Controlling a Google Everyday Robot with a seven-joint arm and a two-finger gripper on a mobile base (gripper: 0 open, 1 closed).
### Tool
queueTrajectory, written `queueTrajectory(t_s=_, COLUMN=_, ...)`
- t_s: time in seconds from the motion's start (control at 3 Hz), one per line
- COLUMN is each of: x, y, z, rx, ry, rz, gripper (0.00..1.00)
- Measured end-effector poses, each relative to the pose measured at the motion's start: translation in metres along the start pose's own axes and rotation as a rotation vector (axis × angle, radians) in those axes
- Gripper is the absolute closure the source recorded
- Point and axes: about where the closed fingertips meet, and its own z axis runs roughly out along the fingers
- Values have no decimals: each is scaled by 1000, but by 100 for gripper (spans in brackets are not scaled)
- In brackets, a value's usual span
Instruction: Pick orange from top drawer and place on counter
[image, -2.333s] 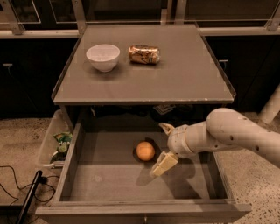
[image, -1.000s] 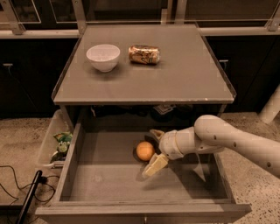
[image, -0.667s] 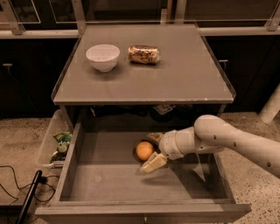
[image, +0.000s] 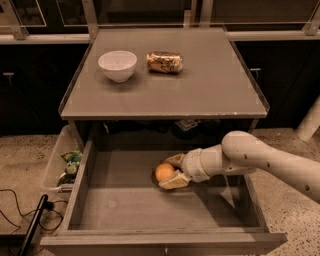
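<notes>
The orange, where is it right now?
The orange sits near the middle of the open top drawer, below the counter, with the gripper at its right side.

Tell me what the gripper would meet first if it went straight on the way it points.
The small round orange fruit. The gripper, low inside the wide grey top drawer, points left, and the fruit sits right at its tip; whether they touch is unclear.
</notes>
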Motion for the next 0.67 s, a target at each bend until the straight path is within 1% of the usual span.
queueTrajectory(t_s=0.33, x=-3, y=12, z=-14, rx=-2, ry=19, rz=16, gripper=88)
queueTrajectory(t_s=0.67, x=-30, y=35, z=-52, rx=-4, ry=37, rz=-19, gripper=100)
